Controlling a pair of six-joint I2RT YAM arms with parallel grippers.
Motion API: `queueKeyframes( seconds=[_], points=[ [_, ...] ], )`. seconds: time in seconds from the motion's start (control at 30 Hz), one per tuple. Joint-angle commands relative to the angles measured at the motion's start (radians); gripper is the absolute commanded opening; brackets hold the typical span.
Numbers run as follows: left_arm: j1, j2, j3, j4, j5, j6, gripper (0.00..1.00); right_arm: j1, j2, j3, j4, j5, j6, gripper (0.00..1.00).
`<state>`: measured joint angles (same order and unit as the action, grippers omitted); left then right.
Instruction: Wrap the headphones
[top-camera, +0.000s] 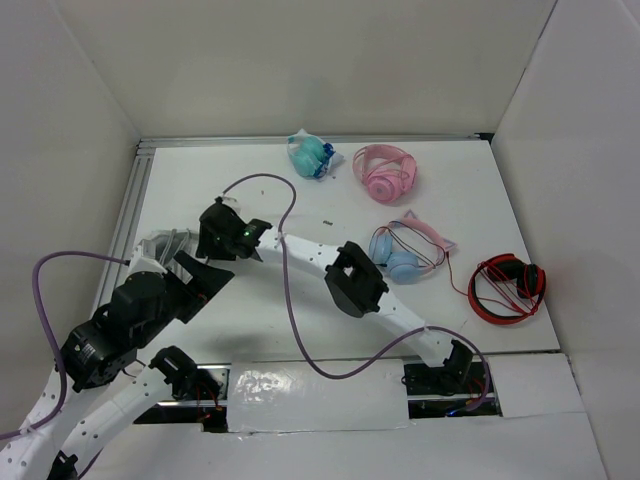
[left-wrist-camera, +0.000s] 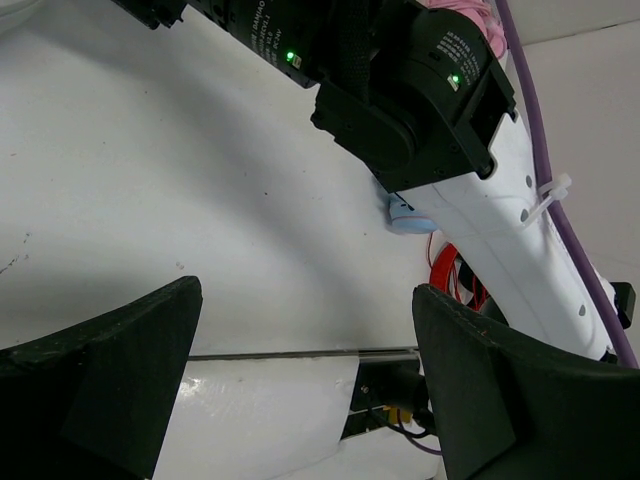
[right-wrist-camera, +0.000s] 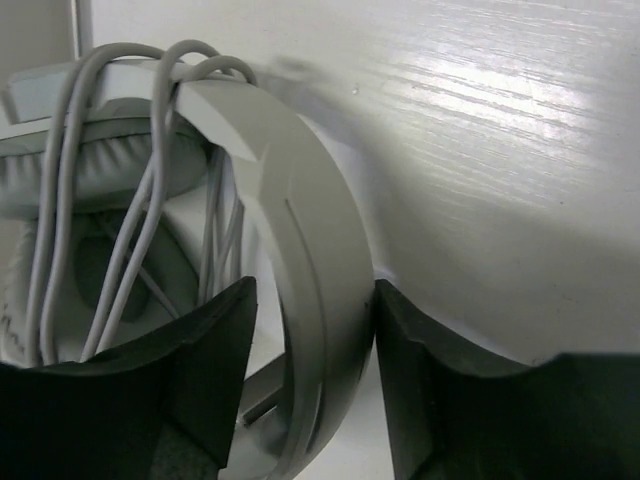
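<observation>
The right tool (right-wrist-camera: 315, 330) is opening around the wide grey headband of the headphones (right-wrist-camera: 300, 190), one finger on each side; their thin cable (right-wrist-camera: 60, 200) loops over the band and ear cup; they lie near the bench's (right-wrist-camera: 500, 130) left edge; the left tool (left-wrist-camera: 307, 320) hangs close by, fingers spread wide, holding nothing; pink headphones (top-camera: 385, 172) lie well apart.

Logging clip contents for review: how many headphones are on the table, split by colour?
grey headphones: 1
teal headphones: 1
pink headphones: 1
blue headphones with pink band: 1
red headphones: 1
Total: 5
</observation>
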<state>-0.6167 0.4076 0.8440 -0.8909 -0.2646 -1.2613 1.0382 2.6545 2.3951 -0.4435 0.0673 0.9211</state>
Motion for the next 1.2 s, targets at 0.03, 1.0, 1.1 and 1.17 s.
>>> queueKeyframes(
  seconds=[0.03,1.0,1.1,1.17],
  points=[
    [0.000,-0.004,0.010,0.026,-0.004,0.005,0.99,0.006,-0.137,-0.011,0.114,-0.047,-0.054,0.61],
    [-0.005,0.425,0.087,0.319,0.254,0.365,0.99,-0.355,-1.580,-1.378,-0.053,0.532,-0.125,1.00],
    [-0.008,0.458,0.075,0.354,0.286,0.393,0.99,-0.383,-1.747,-1.441,-0.095,0.600,-0.099,1.00],
    [-0.011,0.450,0.067,0.337,0.269,0.378,0.99,-0.397,-1.803,-1.481,-0.116,0.652,-0.074,1.00]
  ],
)
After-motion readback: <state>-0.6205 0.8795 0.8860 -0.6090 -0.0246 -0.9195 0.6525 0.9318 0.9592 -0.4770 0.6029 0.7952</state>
